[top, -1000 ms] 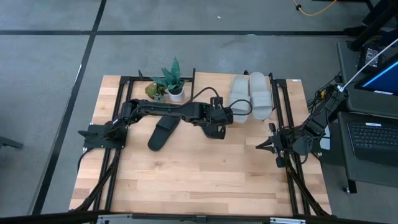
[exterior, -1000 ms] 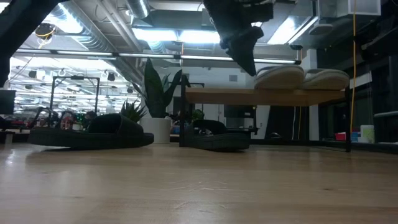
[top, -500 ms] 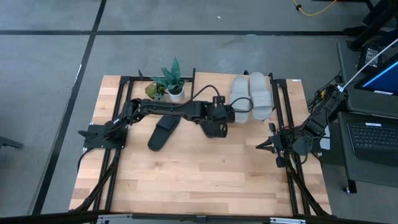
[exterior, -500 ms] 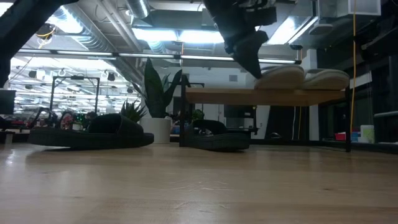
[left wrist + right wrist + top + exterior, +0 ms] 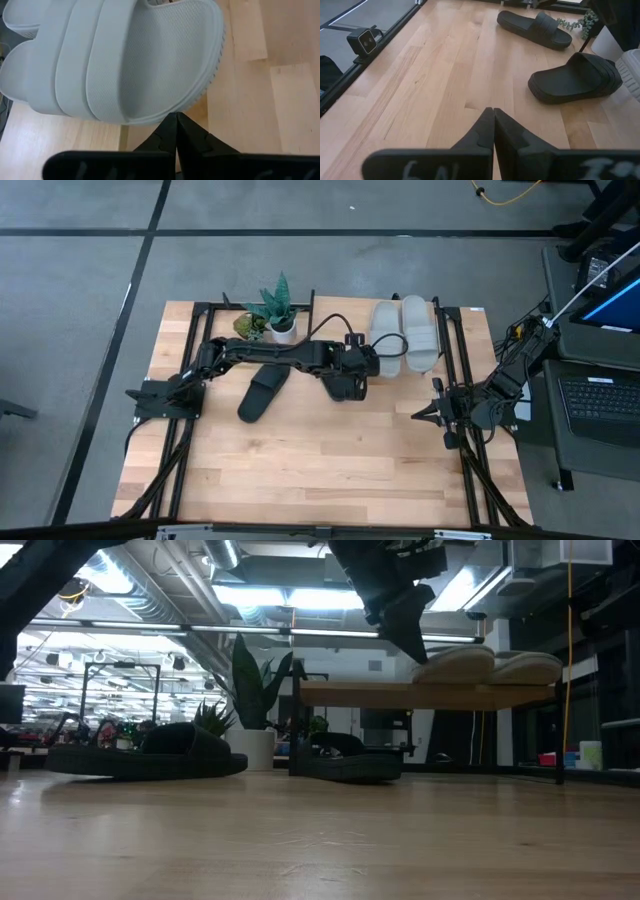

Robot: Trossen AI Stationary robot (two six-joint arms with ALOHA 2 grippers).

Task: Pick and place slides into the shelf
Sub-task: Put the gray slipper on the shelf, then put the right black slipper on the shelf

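Left gripper (image 5: 368, 363) sits at the heel of the near grey slide (image 5: 385, 340) on the shelf (image 5: 430, 693); its fingers are pressed together and hold nothing, tips touching the heel edge in the left wrist view. Over the last second it has crept toward the shelf, and in the low view the near grey slide has shifted slightly further onto the board, so this reads as a closed-finger nudge to seat the sandal. The second grey slide (image 5: 418, 332) lies alongside it on the top board. One black slide (image 5: 262, 393) lies on the table (image 5: 330, 460) by the left arm; the other (image 5: 345, 762) sits under the shelf. Right gripper (image 5: 421, 414) waits at the table's right edge, fingers together, empty. Judged: grey pair nearly done, one black slide left.
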